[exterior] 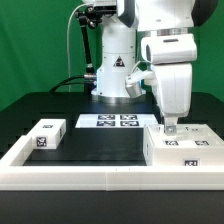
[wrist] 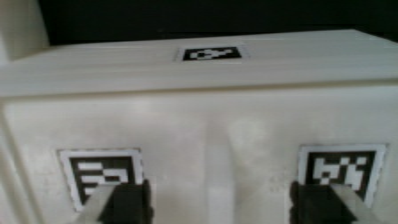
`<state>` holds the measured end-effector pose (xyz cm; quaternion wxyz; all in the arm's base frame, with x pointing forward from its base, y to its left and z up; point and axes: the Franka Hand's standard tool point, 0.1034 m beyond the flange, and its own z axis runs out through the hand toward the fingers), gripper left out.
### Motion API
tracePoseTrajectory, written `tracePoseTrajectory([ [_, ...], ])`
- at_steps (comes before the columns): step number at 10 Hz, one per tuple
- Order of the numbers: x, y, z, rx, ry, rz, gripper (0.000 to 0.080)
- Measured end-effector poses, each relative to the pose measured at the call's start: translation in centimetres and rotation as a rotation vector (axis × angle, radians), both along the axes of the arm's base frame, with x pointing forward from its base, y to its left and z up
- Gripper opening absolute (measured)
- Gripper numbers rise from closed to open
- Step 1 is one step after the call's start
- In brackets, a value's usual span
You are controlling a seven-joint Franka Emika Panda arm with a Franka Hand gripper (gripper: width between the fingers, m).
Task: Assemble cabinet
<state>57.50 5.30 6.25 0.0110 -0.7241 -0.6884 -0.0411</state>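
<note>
The cabinet (exterior: 181, 149) is a large white box with black-and-white tags, lying at the exterior view's right against the front rail. In the wrist view it (wrist: 214, 120) fills the frame, with one tag on its far face and two tags on the near face. My gripper (exterior: 171, 128) hangs straight down just over the cabinet's top, near its left half. In the wrist view the gripper (wrist: 228, 206) is open and holds nothing. Its dark fingers (wrist: 125, 205) stand wide apart, each close to one of the two near tags.
A small white tagged block (exterior: 47, 137) lies at the exterior view's left. The marker board (exterior: 110, 122) lies flat behind the middle, in front of the robot base. A long low white border rail (exterior: 90, 176) runs along the front and up the left side.
</note>
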Motion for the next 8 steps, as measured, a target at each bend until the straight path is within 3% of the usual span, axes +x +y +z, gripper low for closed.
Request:
tracePoseTrajectory([
  [1,-0.01,0.0,-0.01,0.0,0.0,0.0,0.0462],
  [2,-0.01,0.0,-0.02,0.0,0.0,0.0,0.0662],
  [3,-0.02,0.0,-0.03,0.0,0.001,0.0,0.0756],
  [8,-0.51,-0.14,0.36,-0.005,0.001,-0.003,0.0796],
])
